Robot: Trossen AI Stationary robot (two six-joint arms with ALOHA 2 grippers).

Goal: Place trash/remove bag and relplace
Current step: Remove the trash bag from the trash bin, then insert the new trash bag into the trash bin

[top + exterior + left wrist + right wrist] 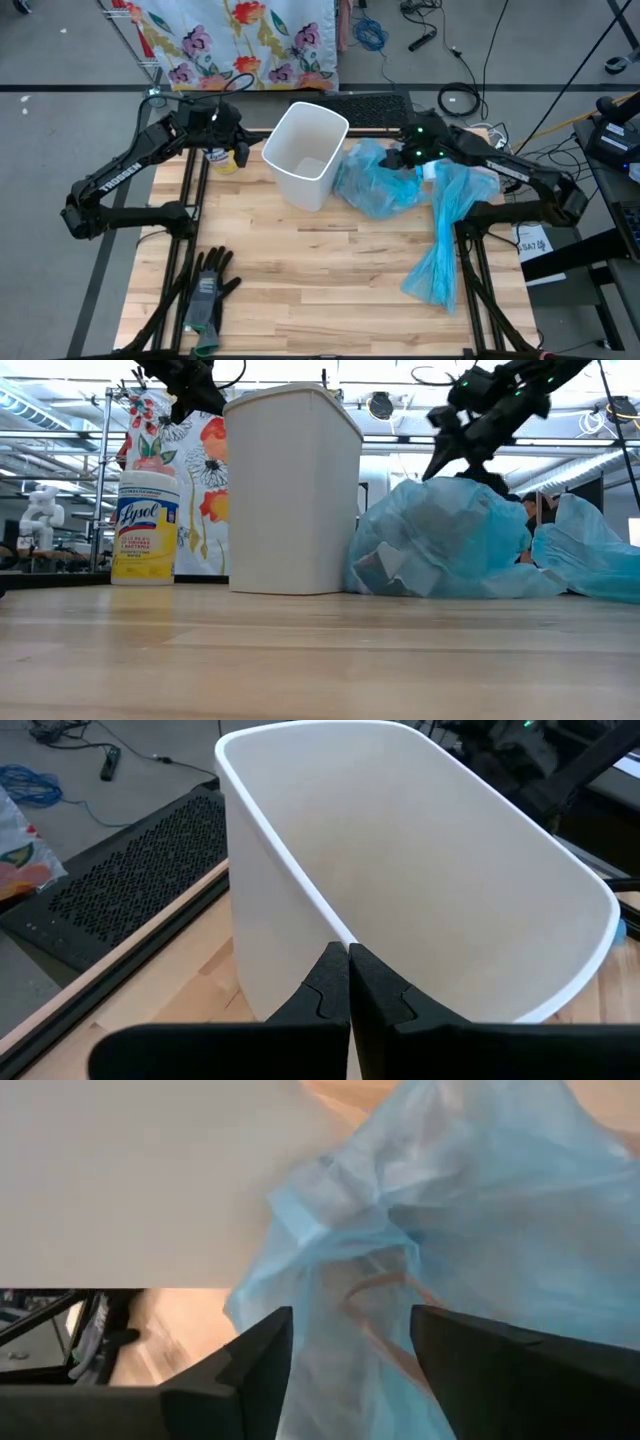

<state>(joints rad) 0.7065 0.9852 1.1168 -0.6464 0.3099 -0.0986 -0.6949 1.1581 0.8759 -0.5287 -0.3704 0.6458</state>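
my right gripper [350, 1350] hangs half open, empty, over the full blue bag [375, 180] slumped against the white bin [305, 155]; thin, floppy, light film, so i'd pinch the bunched neck; left gripper [348, 982] shut on bin rim.

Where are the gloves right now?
In the high view, the gloves lie on the table at its near left corner, apart from the white bin.
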